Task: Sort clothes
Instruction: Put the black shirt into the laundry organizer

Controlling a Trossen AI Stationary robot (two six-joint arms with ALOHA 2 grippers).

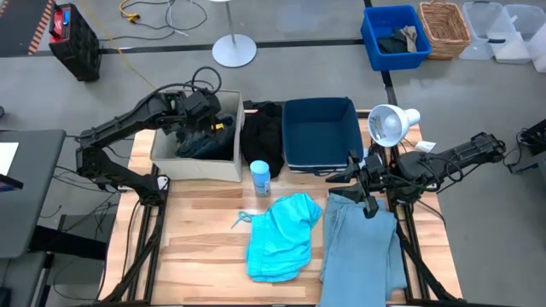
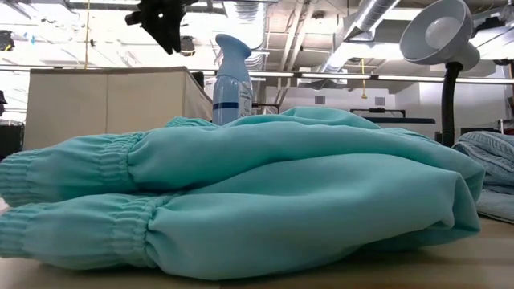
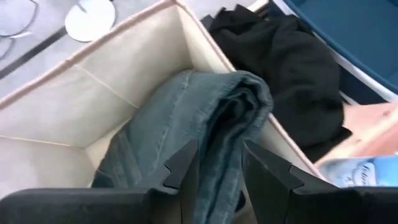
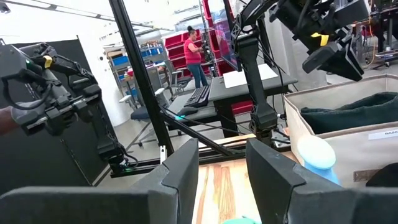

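Note:
A very dark green garment (image 3: 205, 112) lies bunched in the beige box (image 1: 196, 170). My left gripper (image 3: 221, 155) hangs open above it, tilted down; the right wrist view shows the left gripper (image 4: 329, 31) clear of the cloth (image 4: 354, 115). The black garment (image 1: 263, 128) lies between the box and the navy bin (image 1: 317, 107). The turquoise garment (image 1: 281, 234) lies folded at the table's near middle. Beside it, to the right, are the pale grey-blue trousers (image 1: 358, 251). My right gripper (image 1: 357, 172) is held level over the trousers' far end, open and empty.
A blue spray bottle (image 1: 260, 177) stands in front of the box's right corner. A white desk lamp (image 1: 388, 124) stands at the bin's right. Bare wood shows at the table's near left. A person (image 4: 193, 53) stands far off in the room.

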